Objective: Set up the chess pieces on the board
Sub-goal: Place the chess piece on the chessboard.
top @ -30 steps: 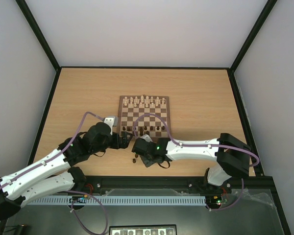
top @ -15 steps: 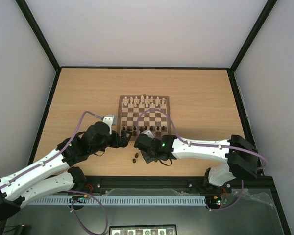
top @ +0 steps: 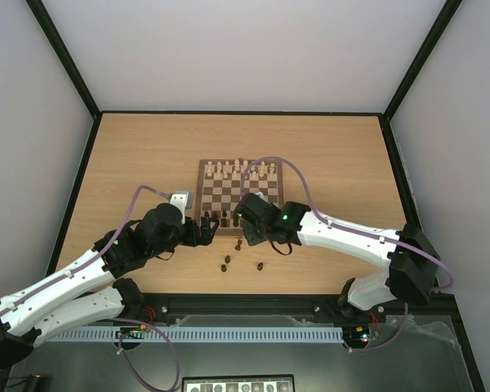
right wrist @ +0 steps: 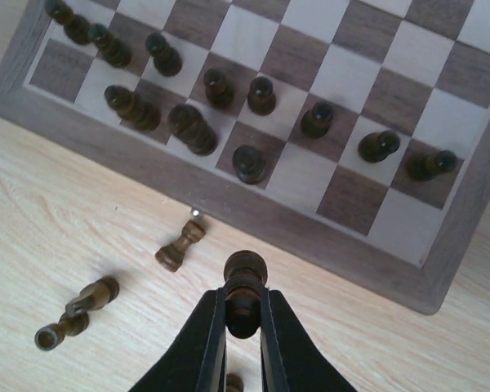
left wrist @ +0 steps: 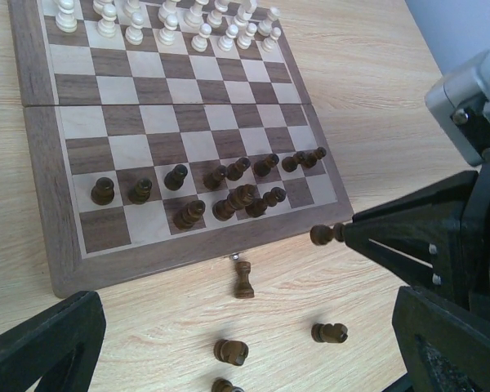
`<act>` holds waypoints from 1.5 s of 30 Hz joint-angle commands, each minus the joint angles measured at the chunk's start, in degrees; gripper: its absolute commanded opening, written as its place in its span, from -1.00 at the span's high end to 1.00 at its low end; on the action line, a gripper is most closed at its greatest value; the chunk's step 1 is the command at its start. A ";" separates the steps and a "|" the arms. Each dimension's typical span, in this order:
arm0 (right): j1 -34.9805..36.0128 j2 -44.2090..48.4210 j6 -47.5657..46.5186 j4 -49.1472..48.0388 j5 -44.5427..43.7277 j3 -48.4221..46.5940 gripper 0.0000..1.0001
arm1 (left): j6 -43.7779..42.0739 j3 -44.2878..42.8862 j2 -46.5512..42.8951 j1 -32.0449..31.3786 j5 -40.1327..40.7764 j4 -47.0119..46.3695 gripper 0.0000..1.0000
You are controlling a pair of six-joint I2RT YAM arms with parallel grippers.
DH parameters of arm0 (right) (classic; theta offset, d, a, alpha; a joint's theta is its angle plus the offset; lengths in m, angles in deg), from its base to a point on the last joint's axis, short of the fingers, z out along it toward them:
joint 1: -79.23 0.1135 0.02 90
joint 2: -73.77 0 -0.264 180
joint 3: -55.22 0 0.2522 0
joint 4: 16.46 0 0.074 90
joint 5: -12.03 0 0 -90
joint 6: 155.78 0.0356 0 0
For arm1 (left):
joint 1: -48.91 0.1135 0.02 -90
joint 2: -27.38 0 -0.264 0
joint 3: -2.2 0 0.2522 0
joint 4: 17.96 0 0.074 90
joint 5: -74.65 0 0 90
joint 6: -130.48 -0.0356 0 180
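Nearest the arm bases, four small dark brown wooden chess pieces lie loose on the light wooden tabletop, in front of the board; only one of them is on its side. The left gripper hangs over this stretch of table, its black fingers spread wide apart, with the loose pieces showing between them in the left wrist view. Just beside it, the right gripper has its fingers pressed together on one more dark brown piece, pinched so that its ringed end sticks out past the fingertips. That piece is over bare table just short of the board's near border. Beyond lies the square wooden chessboard, checkered in dark brown and cream inside a brown border. About a dozen dark brown pieces stand on its two nearest ranks: a long line on the second rank and a tighter clump on the first. At the far edge, the cream-white pieces stand in two rows.
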State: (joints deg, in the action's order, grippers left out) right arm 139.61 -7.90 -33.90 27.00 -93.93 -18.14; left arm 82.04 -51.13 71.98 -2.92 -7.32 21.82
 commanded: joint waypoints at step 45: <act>-8.87 -14.28 -6.17 -1.39 2.04 -5.67 0.84 | -1.23 -0.85 1.10 -0.20 0.36 -2.27 -0.98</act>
State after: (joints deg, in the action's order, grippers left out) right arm 131.26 -21.34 -39.45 24.16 -91.53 -23.01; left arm 81.38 -51.13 72.90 -2.92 -7.23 20.55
